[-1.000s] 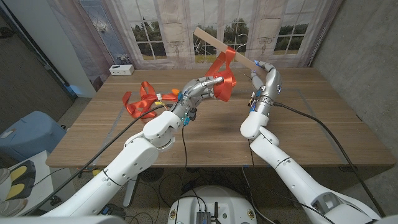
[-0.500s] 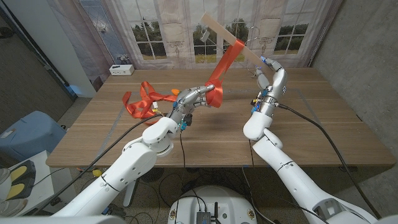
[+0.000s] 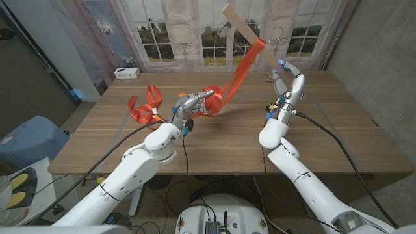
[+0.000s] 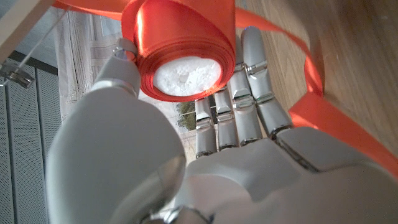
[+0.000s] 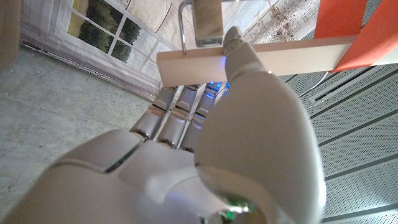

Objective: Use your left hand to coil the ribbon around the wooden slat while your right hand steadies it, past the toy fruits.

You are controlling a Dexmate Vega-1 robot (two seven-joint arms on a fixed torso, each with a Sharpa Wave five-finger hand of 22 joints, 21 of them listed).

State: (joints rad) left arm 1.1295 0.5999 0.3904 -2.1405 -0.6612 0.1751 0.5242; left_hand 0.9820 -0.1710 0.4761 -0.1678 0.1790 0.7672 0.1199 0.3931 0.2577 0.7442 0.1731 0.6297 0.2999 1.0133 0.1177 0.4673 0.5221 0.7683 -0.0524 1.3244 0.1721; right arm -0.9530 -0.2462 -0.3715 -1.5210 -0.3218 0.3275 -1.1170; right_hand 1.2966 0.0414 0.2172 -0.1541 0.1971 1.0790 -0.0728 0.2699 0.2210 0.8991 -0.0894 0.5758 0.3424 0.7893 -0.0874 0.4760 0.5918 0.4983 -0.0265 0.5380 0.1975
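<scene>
My right hand (image 3: 284, 70) grips the lower end of a pale wooden slat (image 3: 249, 34), which slants up and to the left over the table's far side; the same slat (image 5: 249, 59) shows pinched under the thumb in the right wrist view. An orange-red ribbon (image 3: 235, 77) runs taut from the slat down to my left hand (image 3: 193, 104), well above the table's middle. That hand holds the ribbon roll (image 4: 185, 53) between thumb and fingers. Loose ribbon loops (image 3: 146, 106) lie on the table left of it. A small orange toy lies on the table just beyond my left hand.
A small white box (image 3: 126, 72) sits at the table's (image 3: 221, 143) far left corner. A metal hook or clip (image 3: 277, 34) hangs behind the slat near the curtained windows. A blue seat (image 3: 29, 142) stands left of the table.
My left hand has dropped down and left with the roll, drawing the ribbon out long and taut. My right hand has shifted right and tipped the slat steeper.
</scene>
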